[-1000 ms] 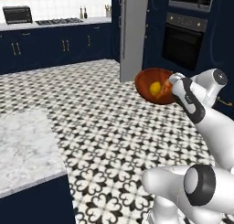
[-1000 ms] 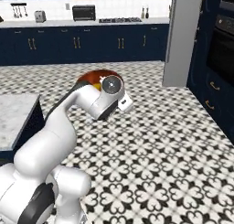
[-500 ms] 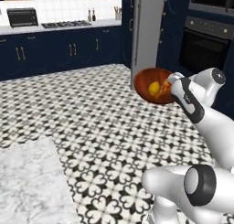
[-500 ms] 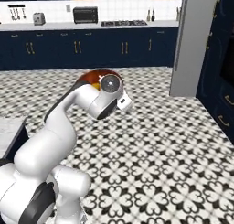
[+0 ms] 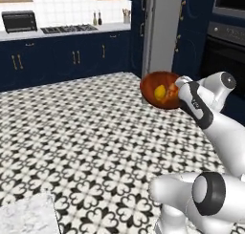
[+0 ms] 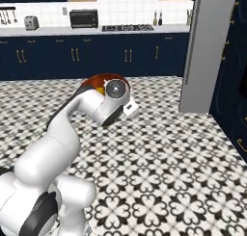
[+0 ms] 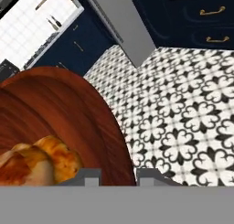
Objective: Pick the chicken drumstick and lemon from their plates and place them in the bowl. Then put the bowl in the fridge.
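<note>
The gripper (image 5: 181,90) clamps the rim of the bowl (image 5: 159,88), held aloft over the tiled floor (image 5: 86,132); inside we see the lemon (image 5: 160,91) and chicken drumstick (image 7: 39,161). We judge the carry underway; next, approaching the fridge (image 6: 207,52), whose door looks closed.

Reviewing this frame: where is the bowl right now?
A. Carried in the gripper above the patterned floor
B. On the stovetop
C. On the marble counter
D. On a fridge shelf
A: the bowl, with the lemon and chicken drumstick inside, is held by the gripper over the tiled floor, short of the fridge.
</note>
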Robot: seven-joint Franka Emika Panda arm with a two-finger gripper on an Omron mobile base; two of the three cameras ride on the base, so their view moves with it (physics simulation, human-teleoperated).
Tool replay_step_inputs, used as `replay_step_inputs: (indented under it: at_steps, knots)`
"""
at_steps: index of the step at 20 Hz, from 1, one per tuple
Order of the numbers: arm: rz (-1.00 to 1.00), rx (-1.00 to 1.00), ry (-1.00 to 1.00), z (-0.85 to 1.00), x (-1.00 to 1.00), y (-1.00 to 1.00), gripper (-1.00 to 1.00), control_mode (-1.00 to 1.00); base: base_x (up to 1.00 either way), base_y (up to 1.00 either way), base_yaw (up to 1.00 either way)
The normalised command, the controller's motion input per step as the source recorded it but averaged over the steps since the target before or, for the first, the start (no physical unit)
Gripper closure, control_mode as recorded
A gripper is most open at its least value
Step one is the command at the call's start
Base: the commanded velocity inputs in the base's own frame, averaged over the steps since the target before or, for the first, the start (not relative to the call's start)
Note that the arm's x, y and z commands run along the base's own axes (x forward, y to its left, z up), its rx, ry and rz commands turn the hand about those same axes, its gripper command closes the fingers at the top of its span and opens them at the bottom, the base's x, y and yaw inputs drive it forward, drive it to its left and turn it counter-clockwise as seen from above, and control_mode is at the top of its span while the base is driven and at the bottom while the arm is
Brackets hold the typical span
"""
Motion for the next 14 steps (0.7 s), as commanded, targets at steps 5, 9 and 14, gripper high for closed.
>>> replay_step_inputs:
  at_steps: [5,9,14]
  knots:
    - [0.0,0.0,0.0,0.0,0.0,0.0,1.0,1.0,1.0,0.08,-0.01]
    - [0.0,0.0,0.0,0.0,0.0,0.0,1.0,1.0,1.0,0.09,0.0]
    - [0.0,0.0,0.0,0.0,0.0,0.0,1.0,1.0,1.0,0.17,-0.06]
